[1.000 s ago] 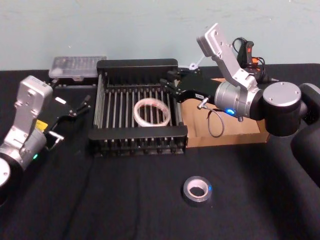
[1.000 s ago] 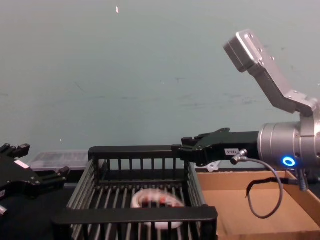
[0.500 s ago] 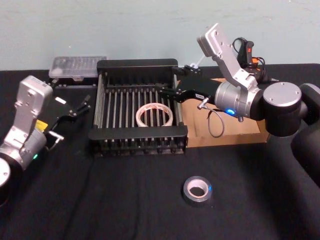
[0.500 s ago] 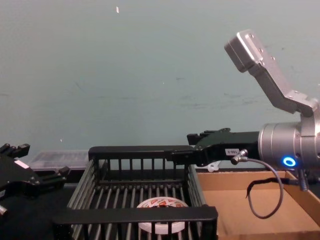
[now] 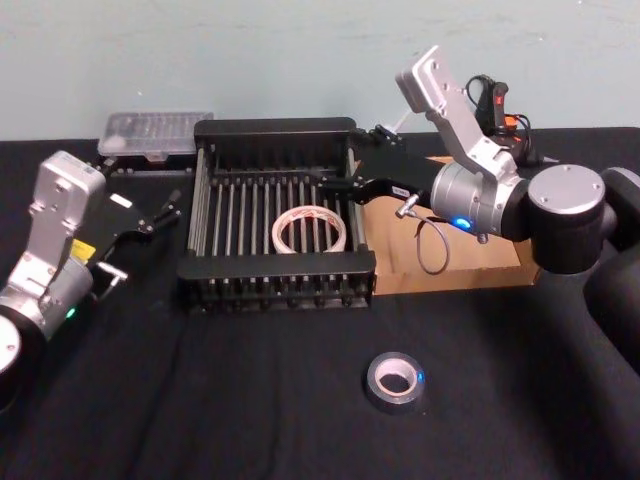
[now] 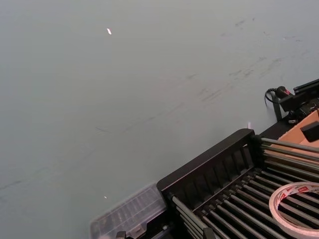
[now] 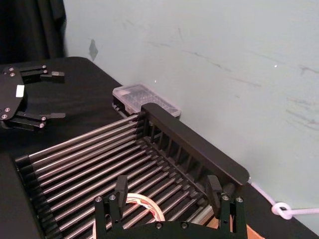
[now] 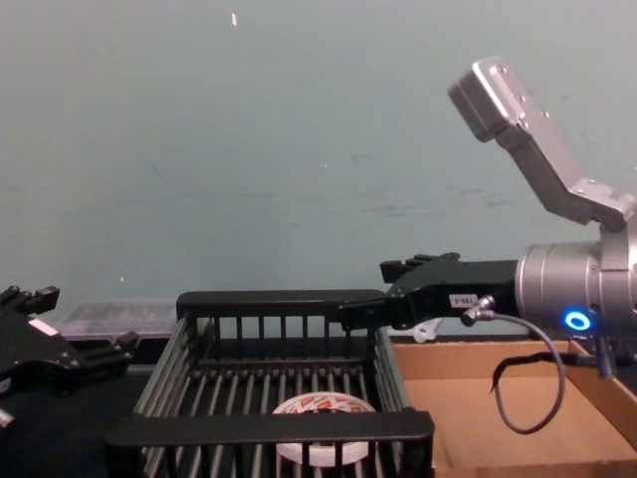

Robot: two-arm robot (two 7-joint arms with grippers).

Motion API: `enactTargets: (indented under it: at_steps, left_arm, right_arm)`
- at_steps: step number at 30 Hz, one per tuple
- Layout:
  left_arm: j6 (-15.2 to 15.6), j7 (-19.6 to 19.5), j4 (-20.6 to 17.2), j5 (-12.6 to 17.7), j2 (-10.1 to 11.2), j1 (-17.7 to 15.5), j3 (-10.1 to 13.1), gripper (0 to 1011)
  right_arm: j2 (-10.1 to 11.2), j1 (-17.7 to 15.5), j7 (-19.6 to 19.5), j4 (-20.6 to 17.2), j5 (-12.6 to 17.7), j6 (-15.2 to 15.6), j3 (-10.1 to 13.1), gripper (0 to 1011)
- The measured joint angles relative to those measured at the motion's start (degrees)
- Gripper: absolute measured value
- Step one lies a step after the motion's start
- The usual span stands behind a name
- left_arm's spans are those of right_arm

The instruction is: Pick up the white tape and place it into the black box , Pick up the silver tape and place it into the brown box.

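Since a second ago: white tape [image 5: 310,229] dropped flat onto the slats of the black box [image 5: 273,130], right gripper [image 5: 347,167] spread empty, drawn slightly back toward the brown box [image 5: 470,272]. Head view: silver tape [image 5: 394,380] lying flat on the cloth, well apart in front; likely light, stiff, best pinched across its thick wall; dark grey with pale core. Left gripper [image 5: 160,214] parked beside the crate, fingers apart. Right wrist view: fingers [image 7: 120,186] wide above the white ring [image 7: 142,204]. Chest view: ring [image 8: 320,413] flat, red-printed core
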Motion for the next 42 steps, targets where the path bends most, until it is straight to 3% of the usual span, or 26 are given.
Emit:
enactTargets:
  at_steps: [12,24,33,42]
  left_arm:
    - [0.0,0.0,0.0,0.0,0.0,0.0,0.0,1001]
    - [0.0,0.0,0.0,0.0,0.0,0.0,0.0,1001]
    - [0.0,0.0,0.0,0.0,0.0,0.0,0.0,1001]
    - [0.0,0.0,0.0,0.0,0.0,0.0,0.0,1002]
  right_arm:
    - [2.3,-3.3,-1.7,-6.4,0.5,2.8,2.6,1002]
    - [8.6,-10.9,-3.4,-19.1,3.1,9.5,6.3,1003]
    - [15.0,-18.1,-3.5,-29.0,5.7,13.0,9.0,1003]
    - [19.0,-22.6,-2.8,-34.3,7.9,14.8,9.9,1002]
